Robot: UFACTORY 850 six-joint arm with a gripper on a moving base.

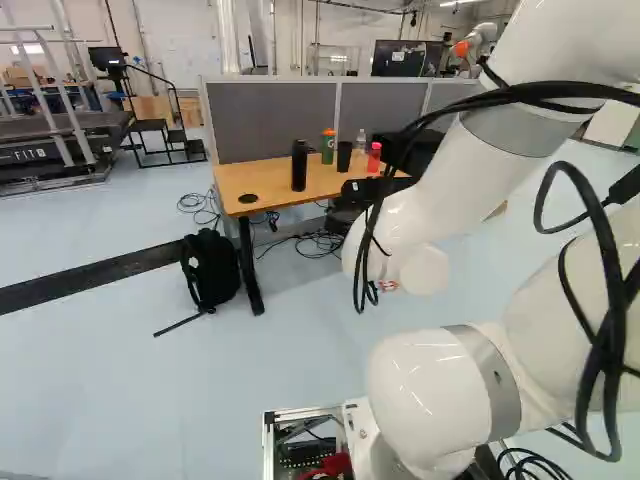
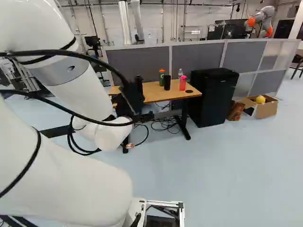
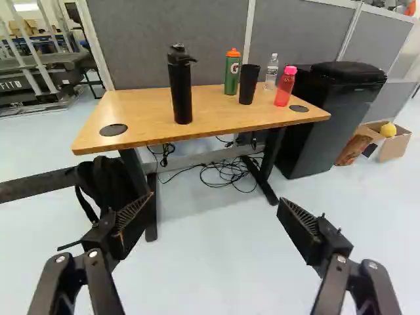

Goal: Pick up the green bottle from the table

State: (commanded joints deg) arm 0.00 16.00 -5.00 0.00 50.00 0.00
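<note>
My gripper (image 2: 132,98) shows as a dark shape in front of the table in the right base view. In the wrist view the gripper (image 3: 214,213) is open, its fingers wide apart with only floor seen between them. The green bottle (image 3: 232,72) with an orange cap stands upright toward the back of the wooden table (image 3: 147,105), well ahead of the gripper and not touching it. It also appears as the green bottle (image 1: 328,146) in the left base view and the green bottle (image 2: 161,76) in the right base view.
Around the green bottle stand a tall black bottle (image 3: 180,85), a black cup (image 3: 248,84), a clear bottle (image 3: 272,71) and a pink bottle (image 3: 285,86). Grey partitions rise behind. A black backpack (image 1: 210,268), floor cables, a black cabinet (image 2: 213,97) and another robot (image 2: 261,20) are visible.
</note>
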